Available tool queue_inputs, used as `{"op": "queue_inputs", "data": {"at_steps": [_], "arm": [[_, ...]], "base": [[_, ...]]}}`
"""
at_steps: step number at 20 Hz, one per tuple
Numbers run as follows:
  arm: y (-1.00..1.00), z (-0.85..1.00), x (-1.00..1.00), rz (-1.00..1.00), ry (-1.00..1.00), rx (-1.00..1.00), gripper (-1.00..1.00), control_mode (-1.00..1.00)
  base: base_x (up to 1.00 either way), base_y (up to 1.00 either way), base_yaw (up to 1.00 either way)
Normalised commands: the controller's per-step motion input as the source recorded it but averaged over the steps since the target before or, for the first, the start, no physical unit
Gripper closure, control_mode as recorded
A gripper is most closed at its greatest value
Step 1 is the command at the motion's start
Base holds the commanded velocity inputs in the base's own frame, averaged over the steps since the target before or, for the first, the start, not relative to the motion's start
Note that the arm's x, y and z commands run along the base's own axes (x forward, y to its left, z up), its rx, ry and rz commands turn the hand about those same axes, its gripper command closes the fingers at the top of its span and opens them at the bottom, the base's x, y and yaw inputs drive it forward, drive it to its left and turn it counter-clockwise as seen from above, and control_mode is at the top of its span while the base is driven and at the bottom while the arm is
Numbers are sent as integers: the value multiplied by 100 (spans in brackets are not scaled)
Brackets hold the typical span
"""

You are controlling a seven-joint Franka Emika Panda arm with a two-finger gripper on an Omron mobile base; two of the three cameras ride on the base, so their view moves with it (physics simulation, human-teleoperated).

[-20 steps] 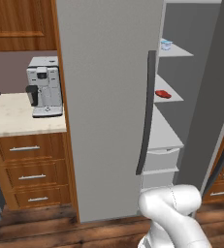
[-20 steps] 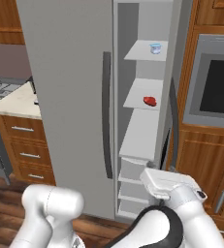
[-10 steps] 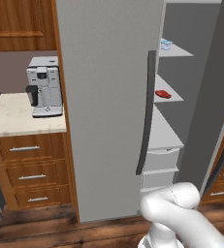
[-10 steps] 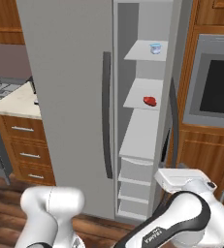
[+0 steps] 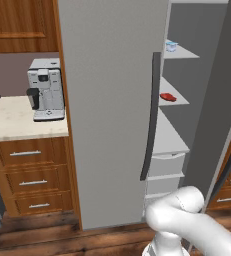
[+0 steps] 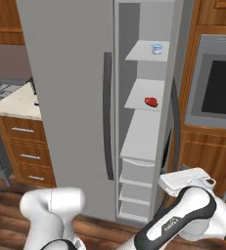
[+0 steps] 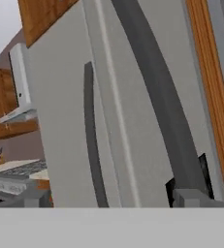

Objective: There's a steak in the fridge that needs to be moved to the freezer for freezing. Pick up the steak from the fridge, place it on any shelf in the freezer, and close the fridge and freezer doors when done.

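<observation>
We see the freezer (image 5: 112,100) door shut and the fridge (image 6: 148,122) standing open, its door (image 7: 167,111) swung out to the right. The steak (image 6: 151,102) lies on the middle shelf (image 6: 139,97), near its right edge. The end effector (image 7: 191,186), jaws spread wide and empty, sits low beside the open door's vertical handle, which the hand view shows close. The base views alone show the steak.

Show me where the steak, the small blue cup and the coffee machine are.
steak (image 6: 151,102): right base view, middle of the red lump.
small blue cup (image 6: 157,49): right base view, its side.
coffee machine (image 5: 46,88): left base view, its front.
</observation>
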Motion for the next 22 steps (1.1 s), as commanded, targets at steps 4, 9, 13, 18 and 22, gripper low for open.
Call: {"op": "queue_inputs", "data": {"at_steps": [4,9,13,18,22], "arm": [[-28,-53,65,40,9,6,-100,-100],[-37,-54,66,40,3,4,-100,-100],[-69,-29,33,33,-1,5,-100,-100],[-3,-31,24,22,-7,1,-100,-100],[29,-27,32,12,-14,0,-100,-100]], "base": [[0,0,0],[0,0,0],[0,0,0],[0,0,0],[0,0,0]]}}
